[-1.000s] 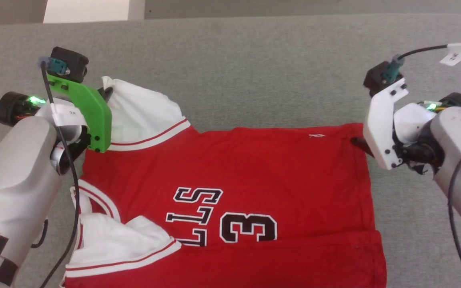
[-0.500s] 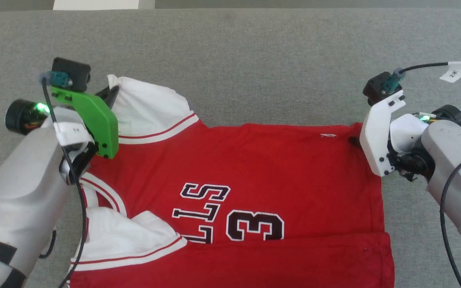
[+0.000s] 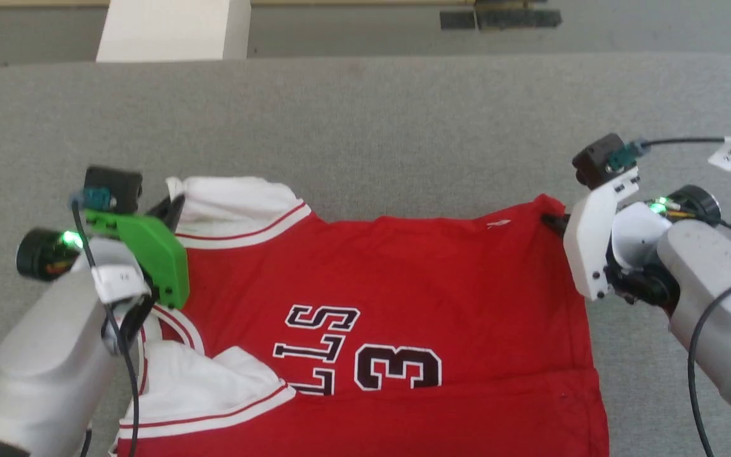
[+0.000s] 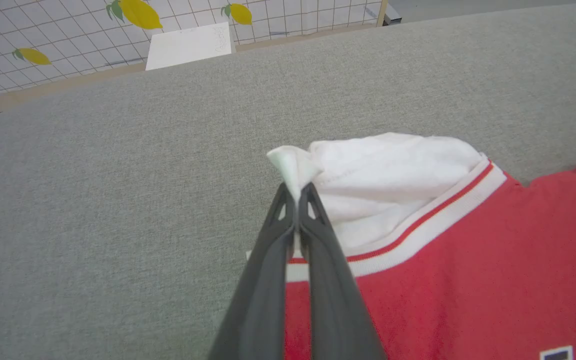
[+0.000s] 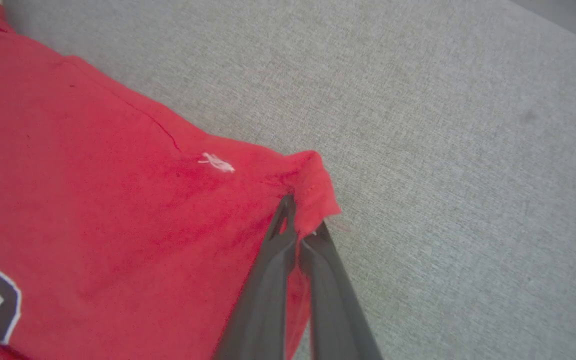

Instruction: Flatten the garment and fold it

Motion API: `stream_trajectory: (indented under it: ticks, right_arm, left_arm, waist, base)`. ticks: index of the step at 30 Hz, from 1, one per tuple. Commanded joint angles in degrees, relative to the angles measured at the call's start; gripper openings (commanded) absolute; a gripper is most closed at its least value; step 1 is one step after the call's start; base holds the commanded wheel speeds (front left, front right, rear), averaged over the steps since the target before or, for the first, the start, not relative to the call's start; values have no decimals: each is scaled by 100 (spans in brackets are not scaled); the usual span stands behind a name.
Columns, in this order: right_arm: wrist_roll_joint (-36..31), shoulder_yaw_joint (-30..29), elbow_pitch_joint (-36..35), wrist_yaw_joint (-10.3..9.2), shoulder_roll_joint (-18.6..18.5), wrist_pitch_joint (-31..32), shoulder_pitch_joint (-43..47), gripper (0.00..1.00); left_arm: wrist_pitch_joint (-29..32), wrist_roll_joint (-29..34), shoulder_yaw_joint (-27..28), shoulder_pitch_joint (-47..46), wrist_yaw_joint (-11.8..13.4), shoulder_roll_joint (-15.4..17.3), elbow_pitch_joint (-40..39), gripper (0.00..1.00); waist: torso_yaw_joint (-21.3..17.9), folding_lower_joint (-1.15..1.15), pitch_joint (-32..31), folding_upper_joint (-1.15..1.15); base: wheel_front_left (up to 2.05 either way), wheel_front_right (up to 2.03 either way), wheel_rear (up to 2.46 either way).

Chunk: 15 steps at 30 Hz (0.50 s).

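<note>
The left gripper (image 4: 296, 200) pinches a white sleeve of the garment (image 3: 403, 273); the right gripper (image 5: 304, 227) apparently clamps its red corner

garment (image 3: 391, 279): on grey surface (image 3: 365, 127) | left fingers (image 3: 174, 208): at white sleeve | right fingers (image 3: 553, 221): at red corner

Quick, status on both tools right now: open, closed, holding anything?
Left tool: closed, pinching the garment at its white sleeve.
Right tool: closed, pinching the garment's red corner.

Red white-sleeved garment (image 3: 403, 285) lies spread on grey cloth — far corners lifted.
</note>
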Motion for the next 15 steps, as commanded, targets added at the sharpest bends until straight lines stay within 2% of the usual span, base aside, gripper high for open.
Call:
stream_trajectory:
  ticks: [1, 9, 15]
  right_arm:
    - [43, -28, -88, -9, -64, -114, 167, 0]
    - [-105, -257, -746, -9, -426, -520, 1067, 0]
    - [-298, -595, -1327, -9, -617, -637, 1964, 0]
  left_arm:
    - [-71, -50, 14, 187, 84, 79, -81, 0]
    - [-73, -72, -27, 1111, 496, 476, -973, 0]
    - [88, -156, -65, 1957, 949, 813, -1904, 0]
  waist:
    - [-35, 0, -296, 0]
    - [-9, 0, -799, 0]
    - [71, 0, -1059, 0]
  base:
    - [0, 0, 0]
    - [0, 0, 0]
    - [0, 0, 0]
